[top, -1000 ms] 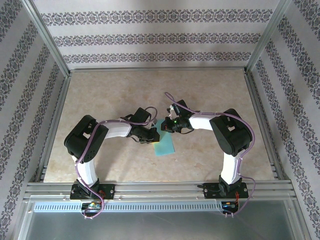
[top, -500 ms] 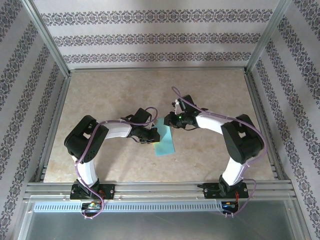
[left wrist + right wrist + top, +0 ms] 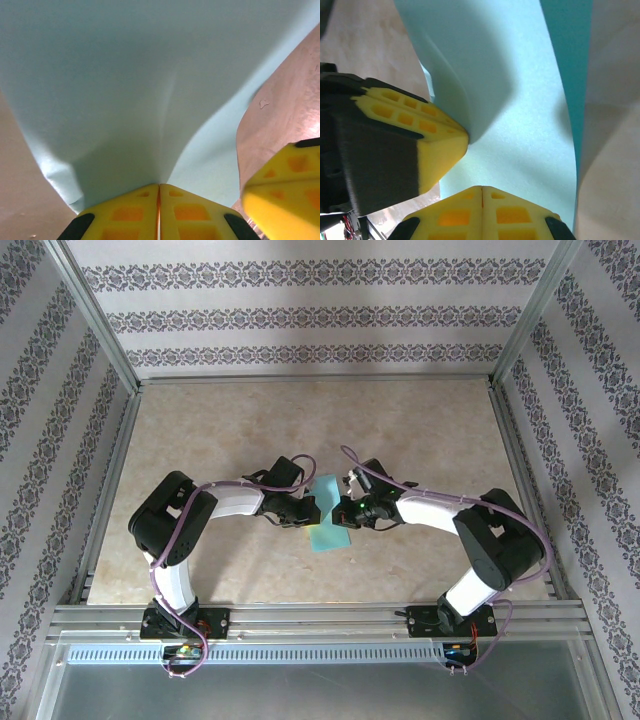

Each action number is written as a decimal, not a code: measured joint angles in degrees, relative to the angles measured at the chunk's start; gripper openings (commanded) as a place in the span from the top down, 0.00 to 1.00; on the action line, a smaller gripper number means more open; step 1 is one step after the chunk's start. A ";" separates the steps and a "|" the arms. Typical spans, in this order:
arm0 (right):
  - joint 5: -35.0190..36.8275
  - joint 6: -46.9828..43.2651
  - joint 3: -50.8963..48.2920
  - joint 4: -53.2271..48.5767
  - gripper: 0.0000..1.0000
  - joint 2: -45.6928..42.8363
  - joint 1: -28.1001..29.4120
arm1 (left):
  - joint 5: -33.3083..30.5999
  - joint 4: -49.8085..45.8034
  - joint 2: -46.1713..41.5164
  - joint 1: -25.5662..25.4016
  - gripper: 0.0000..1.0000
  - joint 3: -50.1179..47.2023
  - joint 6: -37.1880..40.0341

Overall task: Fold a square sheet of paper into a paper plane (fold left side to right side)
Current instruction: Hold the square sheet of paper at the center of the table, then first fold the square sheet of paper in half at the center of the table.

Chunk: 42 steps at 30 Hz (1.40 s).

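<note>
Left gripper point(image 3: 305, 510) has its yellow fingers point(image 3: 130, 215) pressed together on an edge of the thin matte cyan sheet of paper point(image 3: 330, 530). In its wrist view the paper rises from that pinch as a raised, bowed flap. Right gripper point(image 3: 346, 512) also has its fingers pressed together, with nothing between them. Its tips sit on or just above the flat part of the sheet, just beside the left gripper; I cannot tell whether they touch it. The sheet lies near the middle of the beige marbled tabletop point(image 3: 420, 430), between the two grippers, and from above it looks narrower than a square.

Several things could go wrong from here, as I judge it. The pinch holds only a narrow strip of edge, so a quick pull toward the right may slip the paper free or tear it. If the right gripper bears down too lightly, the whole sheet may slide on the smooth tabletop, and the flap would land skewed and give a crooked crease. The bow in the flap could also collapse into a stray wrinkle. With the grippers so close, the carried flap or the left fingers may bump the right gripper.

Count: one sheet of paper, two grippers, one tabletop.
</note>
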 measured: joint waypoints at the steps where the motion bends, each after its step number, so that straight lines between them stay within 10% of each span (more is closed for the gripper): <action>1: 0.15 0.22 0.00 0.02 1.00 0.52 0.02 | 0.00 0.02 0.00 -0.04 0.90 0.00 -0.09; 42: 3.65 -5.07 0.96 -3.93 1.00 3.34 0.50 | 0.94 10.56 3.10 5.29 0.89 0.24 -4.96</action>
